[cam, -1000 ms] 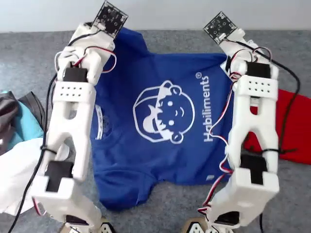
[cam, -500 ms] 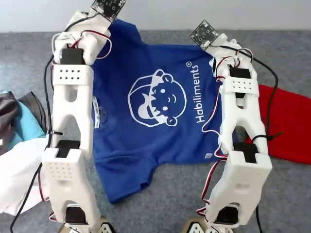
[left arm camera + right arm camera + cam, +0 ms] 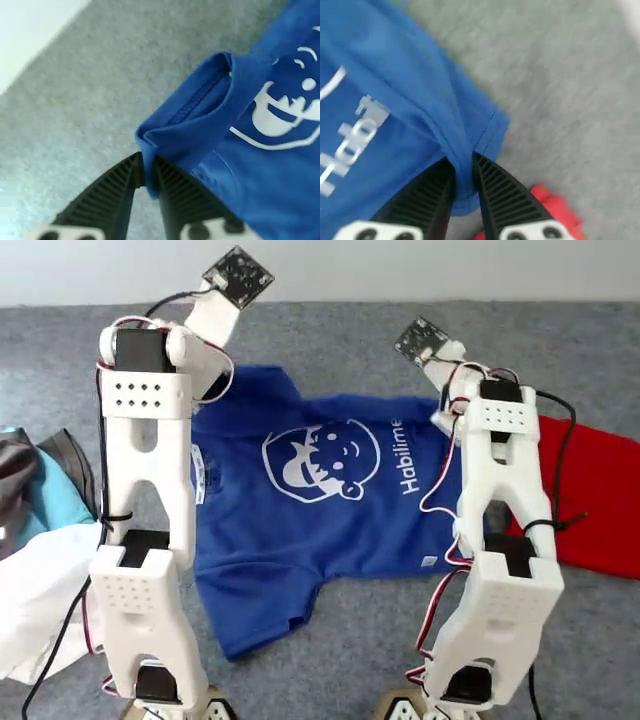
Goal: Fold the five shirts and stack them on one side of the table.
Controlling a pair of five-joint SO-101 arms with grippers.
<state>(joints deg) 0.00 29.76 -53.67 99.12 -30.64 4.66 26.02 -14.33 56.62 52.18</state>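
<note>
Across bench [image 3: 350, 335] centre, I am dragging the far edge of the blue shirt [image 3: 300, 530] back toward 6 o'clock, left tool [image 3: 145, 172] and right tool [image 3: 462, 170] each clamping a pinch of it. Fold is beginning; red shirt [image 3: 590, 490] is waiting at 3 o'clock.

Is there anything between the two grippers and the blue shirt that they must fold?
Nothing visible stands between. The left gripper and the right gripper are each shut directly on an edge of the blue shirt.
</note>
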